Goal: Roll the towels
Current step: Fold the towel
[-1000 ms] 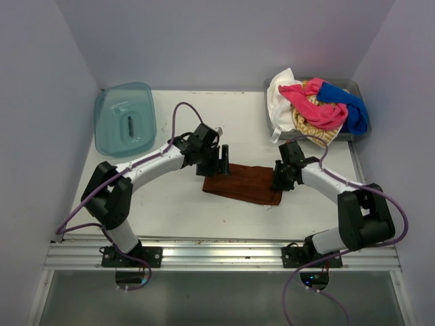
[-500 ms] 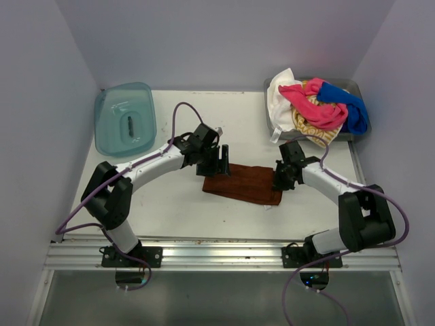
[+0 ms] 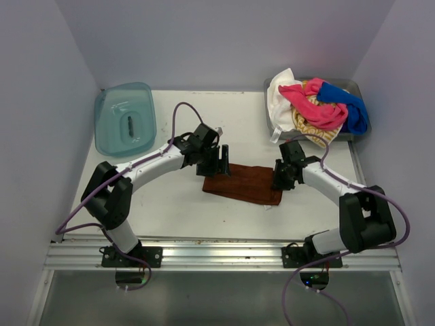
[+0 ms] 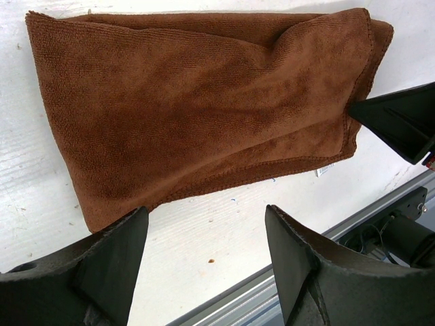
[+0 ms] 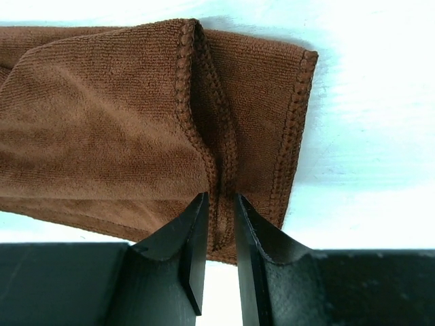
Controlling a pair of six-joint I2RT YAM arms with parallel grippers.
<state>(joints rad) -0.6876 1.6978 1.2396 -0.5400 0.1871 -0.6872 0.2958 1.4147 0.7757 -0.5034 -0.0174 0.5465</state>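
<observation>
The rust-brown towel [image 3: 245,182] lies folded flat at the middle of the table. My left gripper [image 3: 217,168] is open at the towel's left end. In the left wrist view [image 4: 207,217] its jaws stand wide apart over the near edge of the towel [image 4: 204,102], not touching it. My right gripper [image 3: 280,180] is at the towel's right end. In the right wrist view [image 5: 219,200] it is slightly open at the towel's [image 5: 102,122] hemmed edge. The hot pink towel [image 3: 312,105], blue towel [image 3: 351,109], white towel [image 3: 279,92] and yellow-and-white striped towel [image 3: 314,130] are piled at the back right.
The towel pile sits in a grey tray [image 3: 353,83] at the back right corner. A translucent teal plastic tray [image 3: 126,119] lies at the back left. Walls close in the table on three sides. A metal rail [image 3: 217,255] runs along the near edge.
</observation>
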